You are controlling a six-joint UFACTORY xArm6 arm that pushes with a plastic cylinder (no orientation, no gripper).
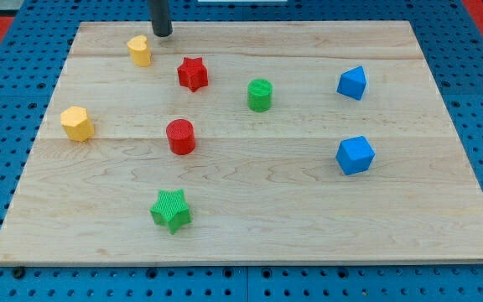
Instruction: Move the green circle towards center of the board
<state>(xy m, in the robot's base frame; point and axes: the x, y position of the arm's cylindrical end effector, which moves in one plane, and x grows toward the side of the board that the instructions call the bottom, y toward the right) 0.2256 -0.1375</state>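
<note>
Nearest the view's bottom, the green star lies left of the middle of the wooden board, well apart from everything else. Further up sits the red cylinder, almost straight above the star. Level with it but far off toward the view's right is a blue block with angled faces, and near the board's left edge rests a yellow hexagonal block.

Beyond that row stands the green circle, an upright green cylinder. It lies slightly above the board's middle and close to its left-right centre, with bare wood all round it. To its left, near but not touching, is the red star. To its right, well apart, sits a second blue block, set a little higher in the view than the first.

Further still, toward the view's top left, is a yellow block with a rounded, heart-like outline. Just beside it, up and to its right, my tip meets the board close to the far edge; a narrow gap shows between it and the yellow block. The tip is a bare rod touching no block and holding nothing, and it stands well apart from the green circle, up and to its left
</note>
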